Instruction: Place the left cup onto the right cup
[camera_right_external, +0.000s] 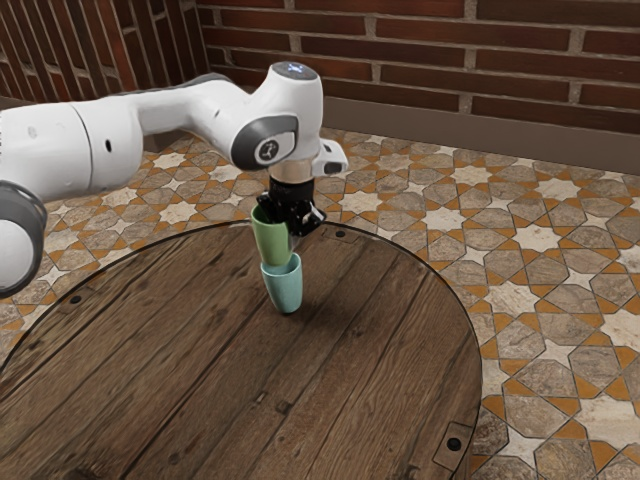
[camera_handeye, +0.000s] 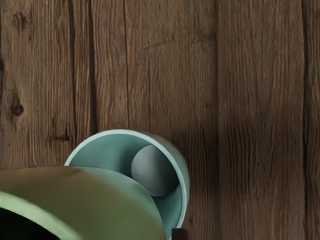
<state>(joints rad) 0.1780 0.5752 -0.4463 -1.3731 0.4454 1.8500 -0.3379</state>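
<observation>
Between the gripper (camera_right_external: 288, 220) fingertips, pinched at the rim and tilted: green cup (camera_right_external: 269, 240). Just below them, upright on the table (camera_right_external: 200, 400): teal cup (camera_right_external: 284, 286), seemingly touching the green cup's base. Placement stage. Next: level, centre over the mouth, lower, release.

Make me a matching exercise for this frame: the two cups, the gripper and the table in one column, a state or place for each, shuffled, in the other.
1. green cup
2. teal cup
3. gripper
4. table

A. stands on the wood, under the other cup
B. round, made of dark planks
C. shut on a cup's rim
D. held up, just over the other cup's mouth

Pairs: 1-D, 2-A, 3-C, 4-B
</observation>
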